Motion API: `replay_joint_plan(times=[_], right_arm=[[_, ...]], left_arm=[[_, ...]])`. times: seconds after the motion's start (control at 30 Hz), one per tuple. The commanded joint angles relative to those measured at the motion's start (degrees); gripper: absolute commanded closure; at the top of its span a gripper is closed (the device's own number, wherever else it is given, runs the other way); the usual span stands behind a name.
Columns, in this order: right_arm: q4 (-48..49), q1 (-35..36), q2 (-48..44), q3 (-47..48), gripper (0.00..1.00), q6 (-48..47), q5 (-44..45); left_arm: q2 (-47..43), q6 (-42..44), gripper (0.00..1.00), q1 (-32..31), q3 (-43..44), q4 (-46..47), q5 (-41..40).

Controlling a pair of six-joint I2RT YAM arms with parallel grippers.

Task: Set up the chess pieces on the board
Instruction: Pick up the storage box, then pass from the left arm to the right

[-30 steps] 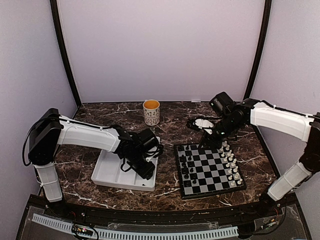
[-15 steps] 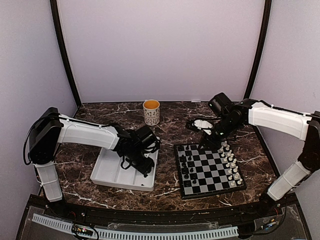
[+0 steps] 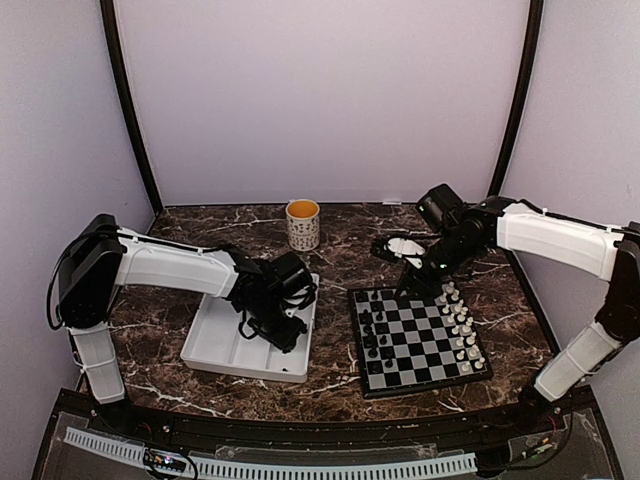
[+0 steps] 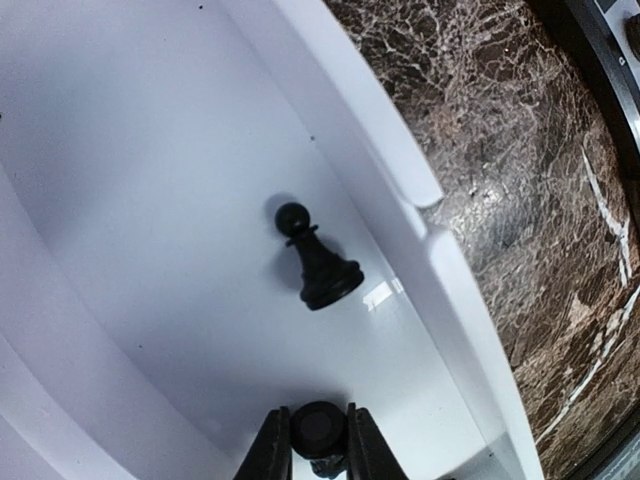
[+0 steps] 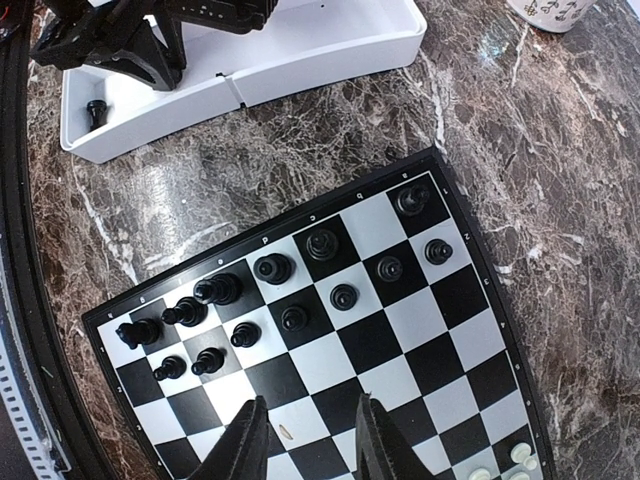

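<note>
Dark marble table [image 3: 340, 225], lilac walls [image 3: 320, 100]. Left gripper [image 4: 318, 422] pinches black piece [image 4: 318, 430] over tray [image 4: 150, 150]; right gripper [image 5: 312, 440] spread above board [image 5: 330, 370].

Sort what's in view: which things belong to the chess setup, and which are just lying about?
Belong to the job: board; black pieces and white pieces on it; black pawn lying in the tray; black piece held in the left gripper.
Lying about: mug.
</note>
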Motion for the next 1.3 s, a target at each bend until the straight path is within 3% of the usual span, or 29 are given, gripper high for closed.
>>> replay_joint_plan(times=[0.0,0.27,0.5,0.8,1.27], right_arm=[[-0.1,-0.2,-0.9,2.2,0.68,0.4,-0.5],[1.7,-0.3,-1.9,5.9,0.68,1.7,-2.0],[12.7,-1.2,0.5,11.9,0.66,11.3,-7.6],[26.9,-1.3,9.1,21.1,0.6,26.7,-22.3],[34.0,-0.3,12.3,21.8,0.59,33.4,-31.8]], left_arm=[[-2.5,-1.2,0.86,0.4,3.4,-3.1,-0.3],[-11.5,-4.8,0.89,2.7,6.3,-0.3,-2.1],[-21.9,-14.8,0.93,4.6,0.4,25.5,-6.0],[-22.9,-26.8,0.93,4.9,-3.6,51.6,-6.1],[-20.9,-33.6,0.93,5.7,-6.3,59.4,-4.3]])
